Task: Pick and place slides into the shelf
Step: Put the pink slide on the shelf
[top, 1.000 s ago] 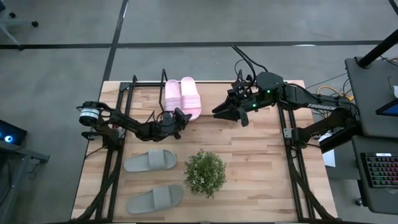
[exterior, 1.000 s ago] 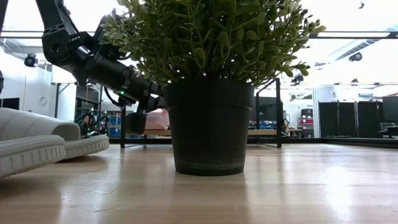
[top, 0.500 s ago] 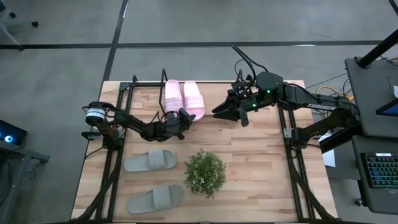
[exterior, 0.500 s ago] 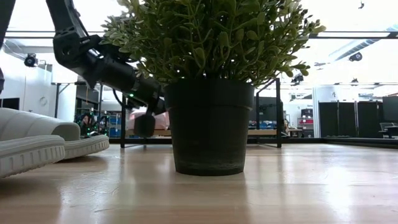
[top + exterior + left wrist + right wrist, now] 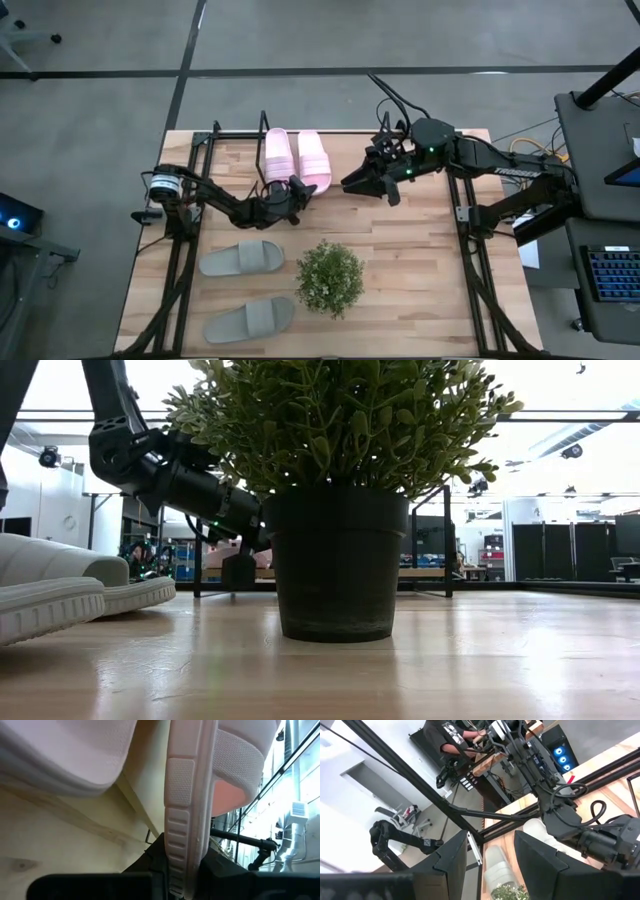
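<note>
Two pale pink slides lie side by side at the table's far edge, between the shelf's thin black rails (image 5: 212, 140). My left gripper (image 5: 296, 189) is shut on the right-hand pink slide (image 5: 313, 159); the left-hand pink slide (image 5: 278, 154) rests on its sole beside it. In the left wrist view the held slide (image 5: 186, 795) fills the middle and the other slide (image 5: 65, 755) lies beside it. Two grey slides (image 5: 241, 258) (image 5: 249, 319) rest flat on the near left of the table. My right gripper (image 5: 352, 183) hovers open to the right of the pink pair. My left gripper pinches the right-hand pink slide by the ribbed sole rim at its near end (image 5: 182, 862) between the two fingers. It reaches in from the table's left, roughly level. The slide's strap end (image 5: 314, 148) points toward the near edge.
A bushy green plant in a dark pot (image 5: 329, 278) stands near the table's middle, right of the grey slides, and fills the low view (image 5: 335, 560). Black frame legs run along both table sides. Bare wood lies on the right half of the table (image 5: 420, 260).
My left gripper has moved toward the table's right, keeping its hold. The pink slide it holds has shifted right with it, and a narrow gap has opened between it and the other pink slide, which stayed put.
</note>
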